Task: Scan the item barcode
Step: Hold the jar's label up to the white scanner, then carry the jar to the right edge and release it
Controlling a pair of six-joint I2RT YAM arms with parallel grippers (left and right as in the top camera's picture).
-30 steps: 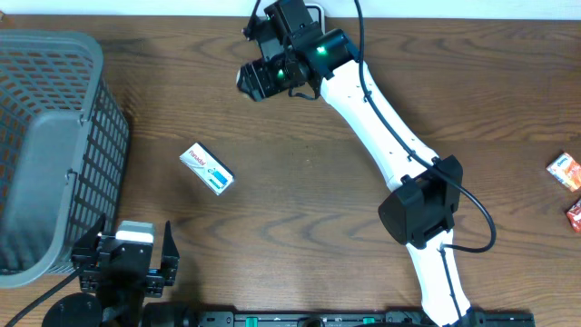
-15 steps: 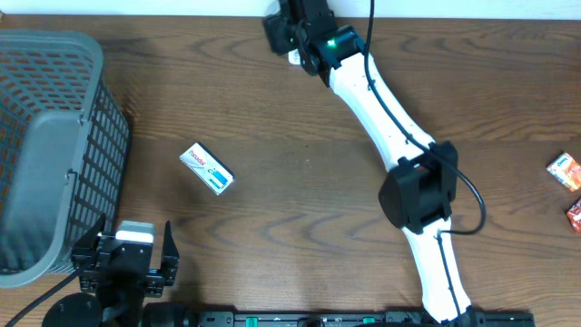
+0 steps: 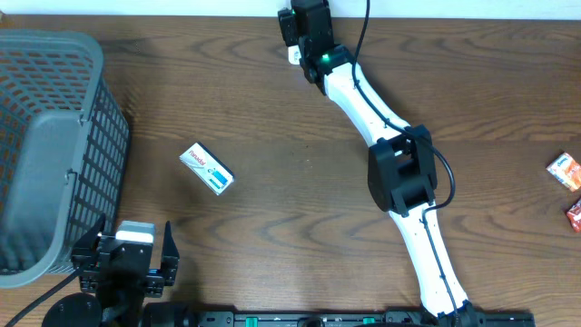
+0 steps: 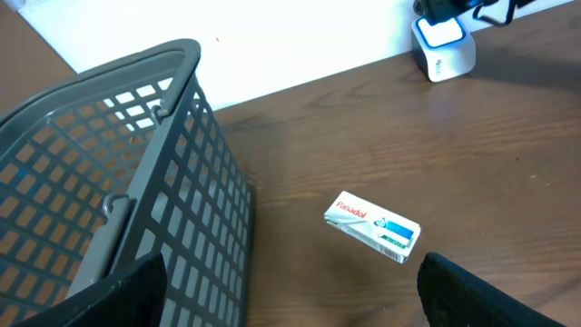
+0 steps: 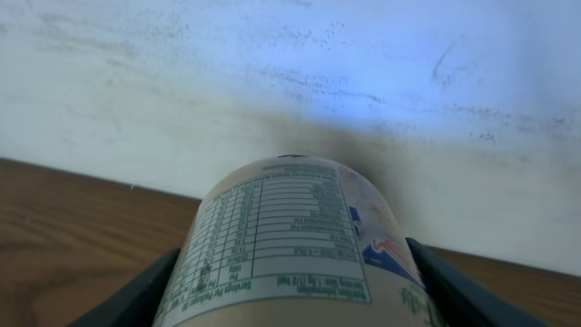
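Your right gripper [image 5: 290, 282] grips the labelled container [image 5: 289, 232] at the table's [image 3: 272, 118] far edge
It's by the white scanner [image 4: 443, 45]; your left gripper [image 3: 132, 243] rests open beside the basket [image 3: 54, 136]

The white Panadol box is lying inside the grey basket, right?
No. The small white-and-blue Panadol box lies on the brown wooden table, beside the grey plastic mesh basket, not inside. The left wrist view shows it.
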